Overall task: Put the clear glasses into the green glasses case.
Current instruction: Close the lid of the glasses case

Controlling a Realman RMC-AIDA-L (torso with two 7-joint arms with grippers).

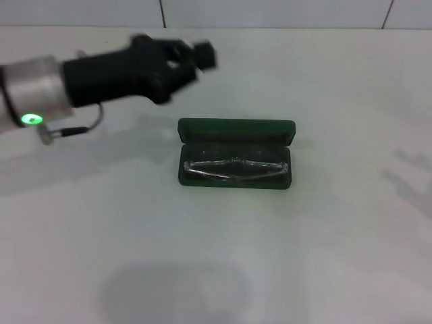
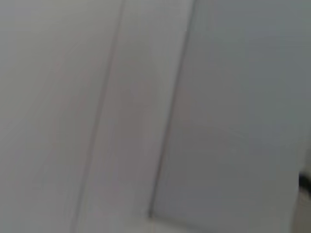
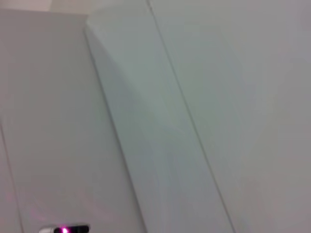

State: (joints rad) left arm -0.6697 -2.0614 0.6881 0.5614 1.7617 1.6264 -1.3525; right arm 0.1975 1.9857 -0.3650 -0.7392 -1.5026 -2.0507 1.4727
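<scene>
While clear glasses (image 1: 235, 169) lie lengthwise in green glasses case (image 1: 236, 130), frame centre | left claw (image 1: 191, 59) upper left, nearer, jaw state unclear | right claw unseen

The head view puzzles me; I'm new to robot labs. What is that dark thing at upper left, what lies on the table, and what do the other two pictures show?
The dark thing is the robot's left arm, ending in its left claw, raised above the white table and holding nothing. That picture comes from a camera on the robot's head, looking down. In the middle lies the green glasses case, lid open, with the clear glasses lying folded inside it. The other two pictures come from cameras on each wrist; right now they show mostly pale surfaces and seams, nothing of the task. The right claw is not visible anywhere.
</scene>
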